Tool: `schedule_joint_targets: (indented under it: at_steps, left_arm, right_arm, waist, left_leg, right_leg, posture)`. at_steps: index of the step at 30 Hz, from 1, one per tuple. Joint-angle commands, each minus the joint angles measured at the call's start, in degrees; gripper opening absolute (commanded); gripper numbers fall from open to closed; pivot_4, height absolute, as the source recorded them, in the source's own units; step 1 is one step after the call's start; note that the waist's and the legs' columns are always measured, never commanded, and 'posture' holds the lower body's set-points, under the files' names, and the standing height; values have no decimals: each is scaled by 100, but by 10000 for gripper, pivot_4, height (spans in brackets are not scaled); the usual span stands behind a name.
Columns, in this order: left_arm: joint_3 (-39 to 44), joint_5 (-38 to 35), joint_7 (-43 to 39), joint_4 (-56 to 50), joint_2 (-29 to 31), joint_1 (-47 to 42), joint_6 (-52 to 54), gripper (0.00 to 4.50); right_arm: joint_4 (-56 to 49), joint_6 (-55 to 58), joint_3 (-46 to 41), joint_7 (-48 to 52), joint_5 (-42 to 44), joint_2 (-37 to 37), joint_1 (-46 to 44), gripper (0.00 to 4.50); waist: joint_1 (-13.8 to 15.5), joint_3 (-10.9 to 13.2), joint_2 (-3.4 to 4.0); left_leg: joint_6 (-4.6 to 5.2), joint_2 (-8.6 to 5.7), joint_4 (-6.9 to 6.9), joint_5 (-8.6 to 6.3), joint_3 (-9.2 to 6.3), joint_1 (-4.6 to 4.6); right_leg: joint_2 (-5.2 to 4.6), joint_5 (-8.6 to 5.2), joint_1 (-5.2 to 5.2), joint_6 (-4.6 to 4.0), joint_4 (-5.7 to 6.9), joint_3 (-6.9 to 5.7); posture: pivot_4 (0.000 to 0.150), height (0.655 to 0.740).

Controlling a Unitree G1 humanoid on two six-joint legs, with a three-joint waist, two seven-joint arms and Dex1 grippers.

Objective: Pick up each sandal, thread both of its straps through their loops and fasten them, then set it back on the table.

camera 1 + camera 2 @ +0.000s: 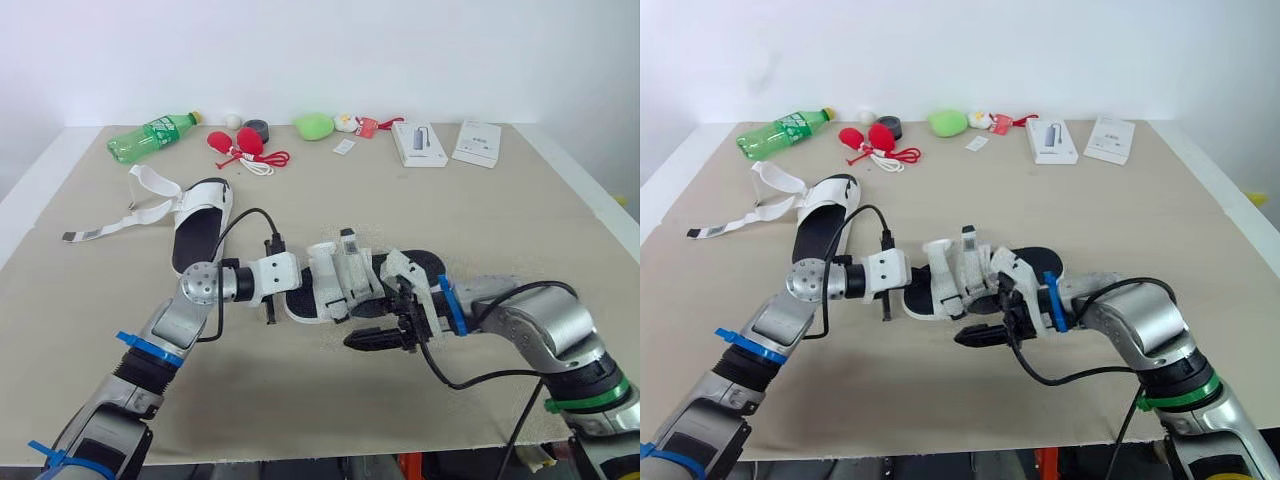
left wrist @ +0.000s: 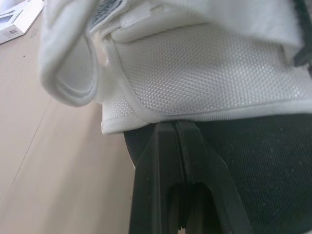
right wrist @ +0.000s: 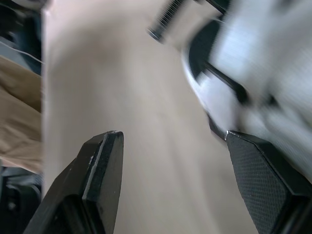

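**Both pincers at the centre sandal**

The white-strapped sandal with a black footbed (image 1: 345, 280) lies on the beige table (image 1: 480, 210) near its middle, between the two arms. The left pincer (image 2: 174, 126) has its fingers pressed together, with the tips against the lower edge of the sandal's white woven strap (image 2: 204, 68). The right pincer (image 3: 171, 134) is spread wide and holds nothing, just beside the sandal over bare table. A second sandal of the same kind (image 1: 195, 235) lies well apart on the robot's left, its white straps (image 1: 150, 212) loose and splayed across the table.
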Motion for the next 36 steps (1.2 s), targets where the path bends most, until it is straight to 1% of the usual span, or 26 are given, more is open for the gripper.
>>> schedule_joint_targets:
  at_steps: [1, 5, 17, 18, 19, 20, 22, 23, 24, 25, 26, 32, 36]
  left_arm:
    - [-22, 61, -33, 27, 66, 14, -9, 0]
    - [-25, 59, -52, 56, 71, -3, -16, 0]
    - [-62, 67, -79, 124, 24, -68, -46, 0]
    - [-63, 68, -79, 119, 17, -68, -43, 0]
    - [-63, 71, -79, 113, 14, -65, -41, 0]
    - [-63, 72, -79, 108, 12, -62, -37, 0]
    - [-65, 73, -78, 79, 14, -43, -22, 0]
    - [-64, 71, -78, 53, 21, -20, -10, 0]
    - [-64, 72, -79, 28, 30, 3, -1, 0]
    - [-64, 72, -80, 12, 37, 20, 5, 0]
    - [-64, 72, -80, -4, 41, 32, 15, 0]
    - [-77, 77, -80, -44, 37, 55, 49, 0]
    - [-95, 85, -84, -64, 37, 87, 57, 0]
  right_arm:
    - [-18, -70, -65, -6, -147, -157, -28, 36012]
    - [-8, -10, -195, -62, -91, -69, -39, 36012]
    - [-183, 879, -433, -426, 585, 539, -170, 36012]
    - [-169, 886, -414, -455, 567, 555, -158, 31015]
    - [-155, 892, -406, -479, 554, 567, -147, 29375]
    - [-137, 903, -415, -503, 551, 580, -136, 24446]
    - [-68, 893, -456, -563, 541, 604, -95, 16686]
    - [-7, 860, -472, -588, 510, 601, -61, 13265]
    - [46, 858, -511, -632, 500, 617, -31, 11348]
    - [85, 863, -539, -660, 499, 631, -17, 7397]
    - [99, 872, -559, -677, 515, 642, -8, 1378]
    - [-40, 1060, -536, -589, 677, 482, 188, 1378]
    - [-436, 1310, -440, -403, 838, 21, 650, 1378]
  waist:
    - [0, 0, 0]
    - [0, 0, 0]
    - [-4, 0, 0]
    - [-4, 0, 0]
    - [-4, 0, 0]
    - [-4, 0, 0]
    - [-3, 0, 0]
    - [-4, 0, 0]
    - [-3, 0, 0]
    - [-4, 0, 0]
    - [-4, 0, 0]
    - [-3, 0, 0]
    - [-2, 0, 0]
  left_leg:
    - [0, 0, -1, 0, 0, 0]
    - [0, 0, -3, 0, 0, 0]
    - [0, 0, -3, 0, -1, 0]
    - [0, 0, -2, 0, -1, 0]
    - [0, 0, -2, 0, -1, 0]
    - [0, 0, -2, 0, -1, 0]
    - [0, 0, -3, 0, -1, 0]
    - [0, 0, -3, 0, -1, 0]
    - [0, 0, -3, 0, -1, 0]
    - [0, 0, -3, 0, -1, 0]
    - [0, 0, -2, 0, -1, 0]
    - [0, 0, -3, 0, -1, -1]
    - [0, 0, -5, 0, -1, -1]
  right_leg:
    - [0, 0, 0, 0, 0, 0]
    - [1, -3, 0, 1, 0, 0]
    - [1, -2, 2, 1, 0, 0]
    - [1, -2, 2, 2, 0, 0]
    - [1, -2, 2, 2, 0, 0]
    - [1, -2, 2, 2, 0, 0]
    - [1, -3, 2, 1, 0, 0]
    - [1, -3, 2, 1, 0, 0]
    - [1, -3, 2, 2, 0, 0]
    - [1, -3, 2, 2, 0, 0]
    - [1, -3, 2, 2, 0, 0]
    - [1, -4, 2, 3, 0, 1]
    - [1, -7, 2, 4, 0, 1]
  posture:
    - [1500, 7400]
    - [1500, 7400]
    - [1500, 7400]
    - [1500, 7400]
    - [1500, 7400]
    - [1500, 7400]
    - [1500, 7400]
    - [1500, 7400]
    - [1500, 7400]
    - [1500, 7400]
    - [1500, 7400]
    - [1500, 7400]
    - [1500, 7400]
